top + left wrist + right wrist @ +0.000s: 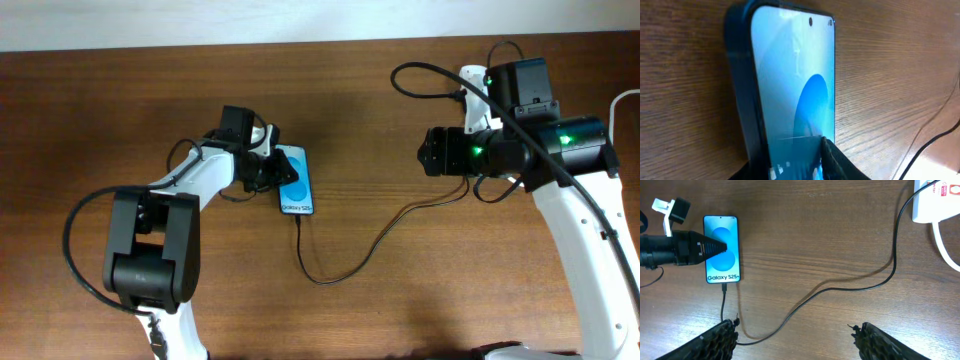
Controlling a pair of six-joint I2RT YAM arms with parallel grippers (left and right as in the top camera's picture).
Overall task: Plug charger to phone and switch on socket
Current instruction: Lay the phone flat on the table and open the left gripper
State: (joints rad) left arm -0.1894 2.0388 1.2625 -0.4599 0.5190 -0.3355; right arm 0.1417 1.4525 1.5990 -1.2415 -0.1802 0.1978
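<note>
1. Left gripper (720, 247): reaches in from the left and grips the phone. One finger (832, 160) lies on the screen, and the other sits at the back edge.
2. Phone (721, 272): left of centre on the table (815, 230). The blue screen faces up and reads "Galaxy S25+".
3. Plug (725, 287): at the phone's bottom edge and apparently seated, though how deep it sits cannot be told.
4. Charger (895, 240): runs down from the plug, loops under the right gripper, then climbs rightward to the socket.
5. Right gripper (794, 327): jaws wide apart and holding nothing. It hovers over the cable loop, well apart from the socket.
6. Socket (940, 202): at the far right, with only a corner and a red marking in the wrist view. The switch position cannot be told, and switching appears to be the step left.
7. White cord (945, 245): thick, leaving the socket at its near end, while the charger runs on toward the far end.

Hazards:
- An open finger travelling right could hook the slack loop, tugging the plug out or dragging the phone.
- If the left grip slackens, the phone has nothing else holding it against such a pull.
- A push on the switch could slide the light socket.

Obstructions: the charger and white cord crowd the socket, and in the overhead view the right arm hides most of it.
</note>
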